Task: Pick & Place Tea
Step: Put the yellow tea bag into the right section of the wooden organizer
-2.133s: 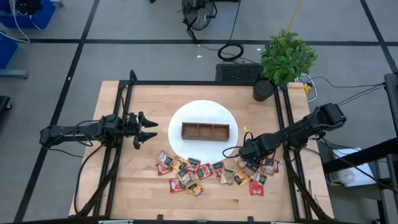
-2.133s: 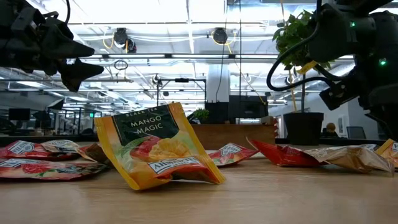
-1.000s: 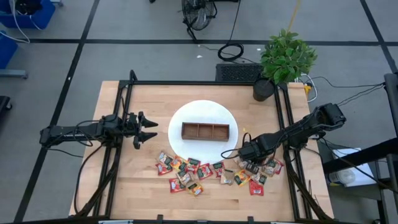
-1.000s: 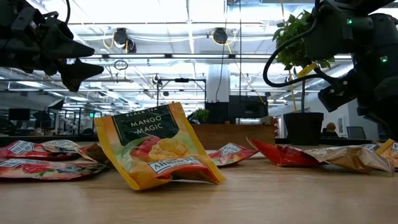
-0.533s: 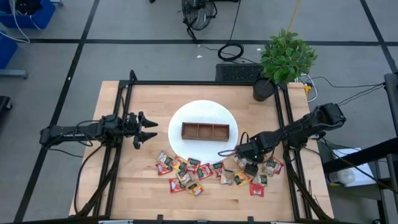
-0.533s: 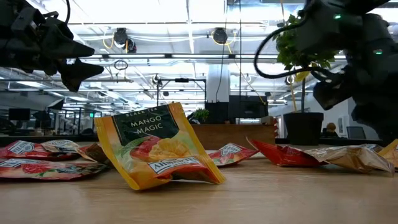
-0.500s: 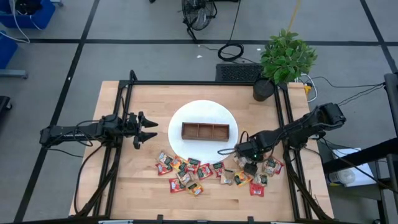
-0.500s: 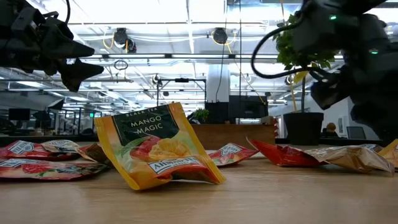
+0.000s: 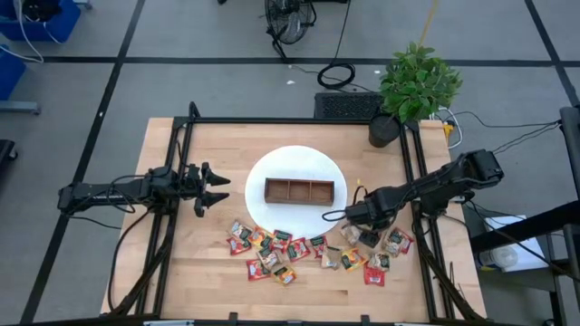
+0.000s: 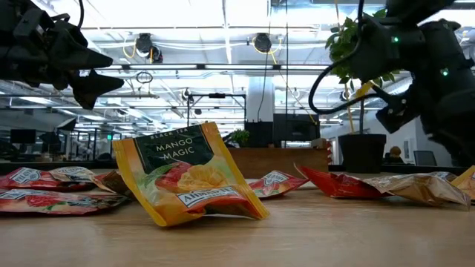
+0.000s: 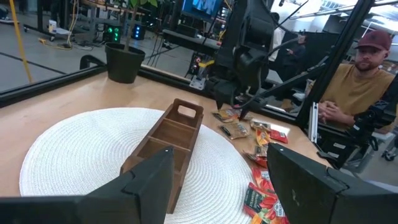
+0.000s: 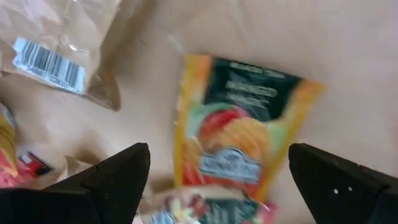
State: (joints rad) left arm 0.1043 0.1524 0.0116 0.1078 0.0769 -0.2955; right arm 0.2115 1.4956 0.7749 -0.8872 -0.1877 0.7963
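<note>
Right gripper (image 9: pixel 328 217): over the right half of the table, just off the right rim of the white mat, above the right end of the sachet scatter. Fingers spread wide, nothing between them. Its wrist view looks down on a yellow mango sachet (image 12: pixel 242 134) lying flat on the wood, clear of both fingers.
Left gripper (image 9: pixel 210 187): waiting at the left side of the table, pointing toward the mat. Fingers apart, empty.
Tea (image 9: pixel 313 250): sachets strewn in a band along the front part of the table, from below the mat's left edge across to the right rail. Mostly red, some yellow and tan, several overlapping. None in the tray as far as the high view shows.
Nearest sachet, low view: yellow mango sachet (image 10: pixel 189 182), propped tilted on the wood, red ones lying flat to either side.
Tray (image 9: pixel 299 191): brown wooden, three compartments, centred on the round white mat (image 9: pixel 263 167).
Plant (image 9: pixel 412 86): potted, at the back right corner of the table.
Person (image 11: pixel 354 78): seen beyond the table in the left wrist view, hands together.
</note>
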